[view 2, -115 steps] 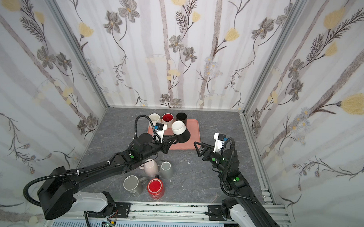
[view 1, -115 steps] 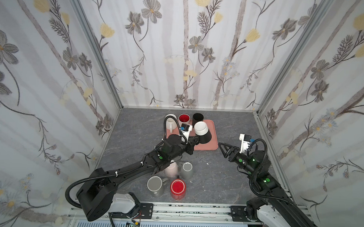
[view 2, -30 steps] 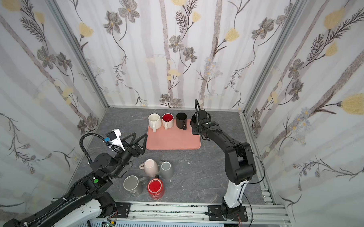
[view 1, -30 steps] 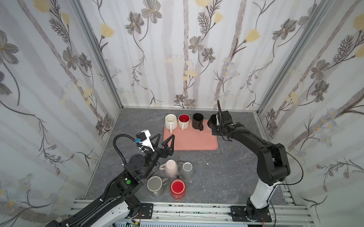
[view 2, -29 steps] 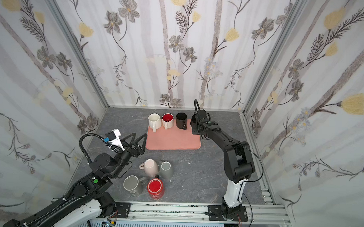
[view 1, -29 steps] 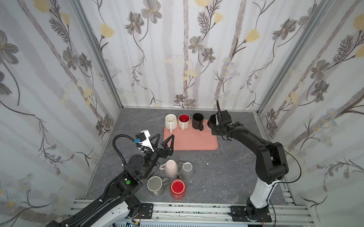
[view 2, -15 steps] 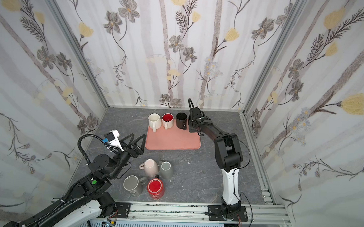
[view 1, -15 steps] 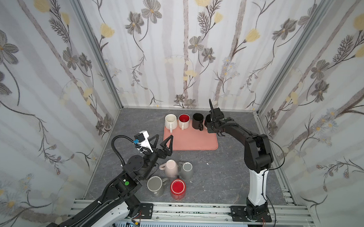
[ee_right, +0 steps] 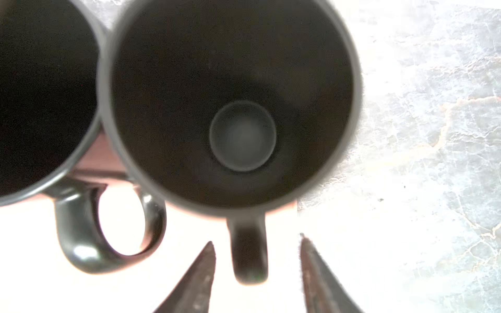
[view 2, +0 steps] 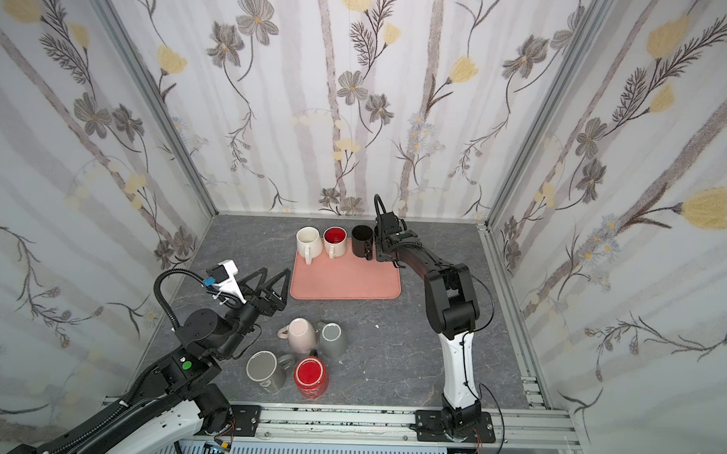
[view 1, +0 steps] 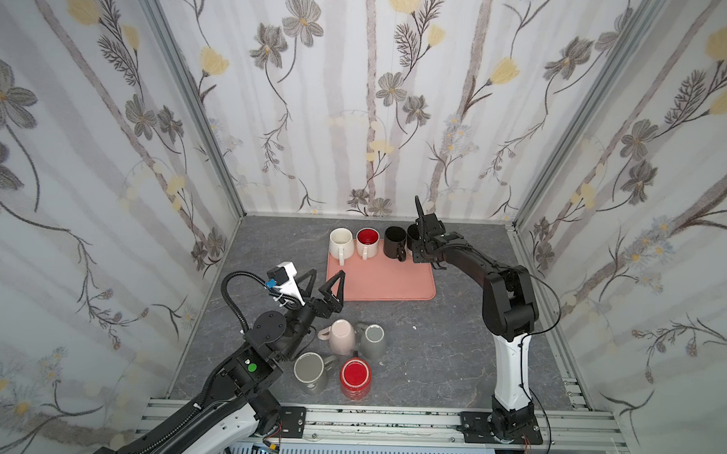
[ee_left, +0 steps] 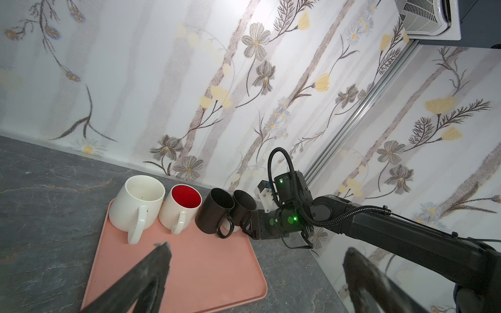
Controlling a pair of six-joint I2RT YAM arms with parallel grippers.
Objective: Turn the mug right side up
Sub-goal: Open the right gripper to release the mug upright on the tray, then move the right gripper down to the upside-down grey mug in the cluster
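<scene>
A black mug (ee_right: 230,108) stands right side up at the far right corner of the pink tray (view 1: 376,282), touching a second black mug (ee_left: 214,214); from the left wrist view the first mug (ee_left: 244,206) shows its open mouth. My right gripper (ee_right: 255,239) is open, its fingers (ee_right: 208,252) on either side of the mug's handle (ee_right: 249,252) with a gap on each side. In a top view the right gripper (view 1: 417,252) sits at the tray's back right corner. My left gripper (view 1: 326,276) hangs open and empty over the table left of the tray, also seen as the left gripper (ee_left: 257,248).
A white mug (view 1: 340,239) and a white mug with a red inside (view 1: 367,238) stand upright on the tray's far edge. Near the front lie a pink mug (view 1: 341,335), two grey mugs (view 1: 372,340) (view 1: 310,369) and a red mug (view 1: 356,373).
My right gripper has opened and let go of the black mug's handle, after shifting a little left along the tray's back edge. The left arm has hardly moved.
</scene>
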